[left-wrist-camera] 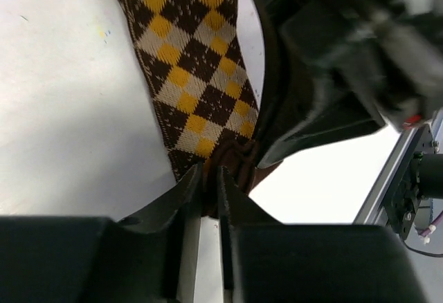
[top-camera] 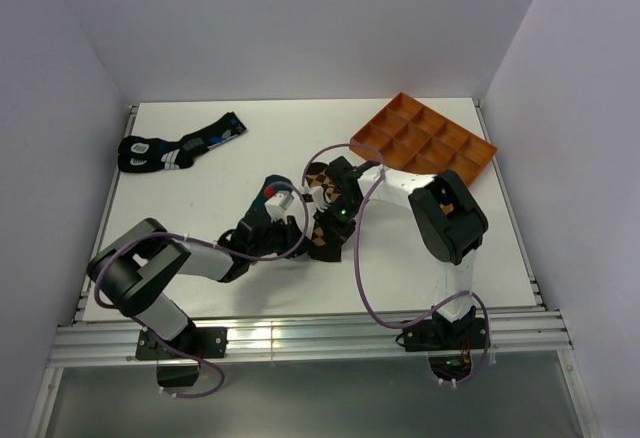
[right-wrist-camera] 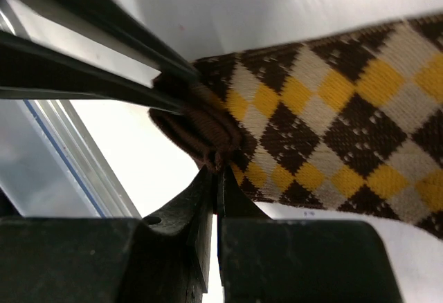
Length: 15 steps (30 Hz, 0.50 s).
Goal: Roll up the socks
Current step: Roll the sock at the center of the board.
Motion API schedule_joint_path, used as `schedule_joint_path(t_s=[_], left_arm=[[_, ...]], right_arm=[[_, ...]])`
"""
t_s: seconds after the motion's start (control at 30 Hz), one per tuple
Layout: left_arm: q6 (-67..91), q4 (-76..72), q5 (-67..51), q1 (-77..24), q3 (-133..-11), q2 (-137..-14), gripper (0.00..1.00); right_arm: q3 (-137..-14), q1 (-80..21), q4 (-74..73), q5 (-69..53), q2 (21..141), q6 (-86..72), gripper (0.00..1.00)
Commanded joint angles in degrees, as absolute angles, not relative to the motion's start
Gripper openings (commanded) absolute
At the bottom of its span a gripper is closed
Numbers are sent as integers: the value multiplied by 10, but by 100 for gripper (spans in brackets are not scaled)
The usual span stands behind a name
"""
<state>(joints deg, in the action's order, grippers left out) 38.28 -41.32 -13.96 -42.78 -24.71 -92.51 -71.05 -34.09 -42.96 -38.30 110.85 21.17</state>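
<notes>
Fabric-clamping at mid-table: squeezing the brown cuff of the checkered sock with the right gripper, fingers pressed together on it. Holding the left gripper at that same cuff, fingers a narrow slit apart around the fabric; not managing to tell grip from mere touch. Seeing the dark sock lying far-left, well apart, and the orange tray sitting far-right.

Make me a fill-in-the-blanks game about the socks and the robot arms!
The tray with many little boxes is ___. The dark sock lies near the table's far ___ corner. The right arm's jaws pinch the sock with a ___ pattern.
Missing words: orange; left; diamond.
</notes>
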Motion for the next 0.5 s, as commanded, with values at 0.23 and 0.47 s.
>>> schedule_joint_path(t_s=[0.23, 0.47], left_arm=[[351, -458, -91, -436, -218, -864, 27], [310, -527, -100, -458, -196, -883, 41]], right_arm=[[-713, -318, -451, -323, 1128, 139, 0], [-742, -307, -471, -322, 1160, 125, 0]])
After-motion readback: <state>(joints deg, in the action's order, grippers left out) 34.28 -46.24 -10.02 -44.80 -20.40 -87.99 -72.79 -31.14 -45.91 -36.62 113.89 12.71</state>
